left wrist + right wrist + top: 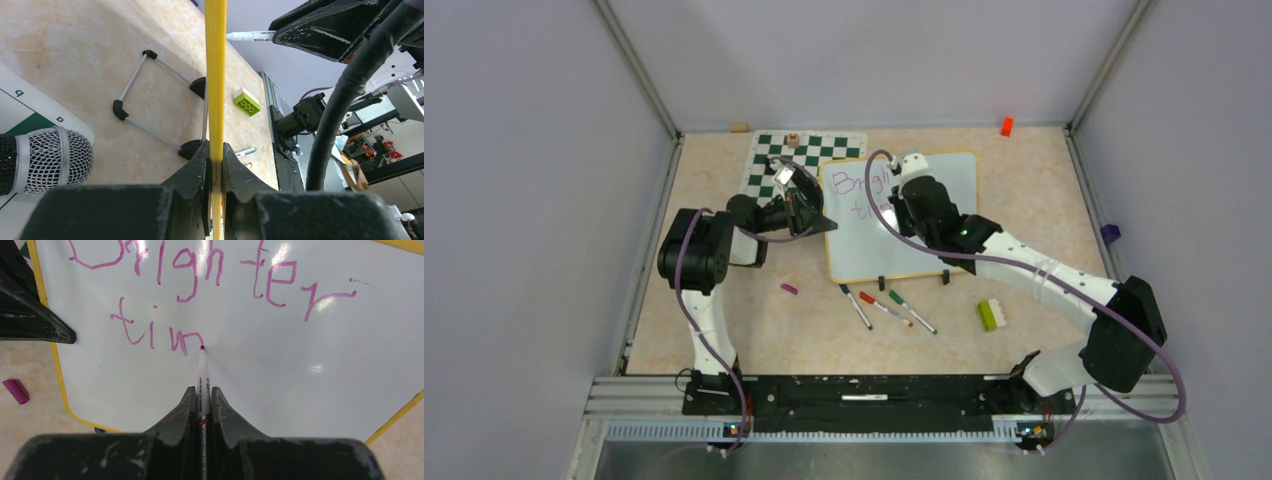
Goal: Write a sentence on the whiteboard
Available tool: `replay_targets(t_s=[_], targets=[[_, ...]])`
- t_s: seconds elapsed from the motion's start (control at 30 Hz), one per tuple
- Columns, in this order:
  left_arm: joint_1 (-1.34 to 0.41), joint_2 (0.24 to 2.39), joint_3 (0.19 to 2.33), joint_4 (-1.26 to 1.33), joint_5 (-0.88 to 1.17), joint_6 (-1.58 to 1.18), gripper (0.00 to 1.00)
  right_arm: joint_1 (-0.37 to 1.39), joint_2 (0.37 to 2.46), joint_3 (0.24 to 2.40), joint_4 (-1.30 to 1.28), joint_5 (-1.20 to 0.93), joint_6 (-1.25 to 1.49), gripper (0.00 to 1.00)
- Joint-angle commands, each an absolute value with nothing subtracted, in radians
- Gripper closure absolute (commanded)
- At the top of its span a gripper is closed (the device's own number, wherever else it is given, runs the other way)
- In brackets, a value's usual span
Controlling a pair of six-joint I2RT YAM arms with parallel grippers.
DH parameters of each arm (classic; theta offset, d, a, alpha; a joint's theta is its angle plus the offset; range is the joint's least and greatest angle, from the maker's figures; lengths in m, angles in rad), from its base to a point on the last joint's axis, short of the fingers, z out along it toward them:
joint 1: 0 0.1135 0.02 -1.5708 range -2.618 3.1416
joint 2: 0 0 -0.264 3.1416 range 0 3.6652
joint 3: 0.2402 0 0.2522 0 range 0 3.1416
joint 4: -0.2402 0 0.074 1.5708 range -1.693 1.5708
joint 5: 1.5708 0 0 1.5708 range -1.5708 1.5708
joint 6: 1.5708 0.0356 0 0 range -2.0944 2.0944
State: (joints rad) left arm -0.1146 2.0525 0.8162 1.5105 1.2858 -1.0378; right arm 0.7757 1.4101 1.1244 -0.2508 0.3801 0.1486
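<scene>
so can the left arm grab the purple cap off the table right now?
Probably not. The purple cap lies on the table with nothing over it, but the left fingers are shut on the rim of the whiteboard, so they'd have to let go first.

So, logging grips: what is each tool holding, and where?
Left tool clamps the whiteboard by its yellow rim; right tool grips the marker by its barrel.

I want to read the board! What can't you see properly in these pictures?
Top view: the right arm covers the ends of both lines.
Right wrist view: the top edge cuts the tops off "Brighter".
Left wrist view: the whiteboard shows edge-on, writing hidden.
</scene>
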Motion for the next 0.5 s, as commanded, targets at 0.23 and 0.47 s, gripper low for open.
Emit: replay_targets(t_s=[0.23,0.47], targets=[[-0.118,2.032,0.828,1.62,1.284,-1.037,1.0,0.758,1.374,1.065,-0.262,0.343,0.19,1.0],[-0.119,2.03,0.825,1.62,1.283,-1.037,1.0,0.757,1.337,1.12,-0.276,0.333,0.177,1.0]])
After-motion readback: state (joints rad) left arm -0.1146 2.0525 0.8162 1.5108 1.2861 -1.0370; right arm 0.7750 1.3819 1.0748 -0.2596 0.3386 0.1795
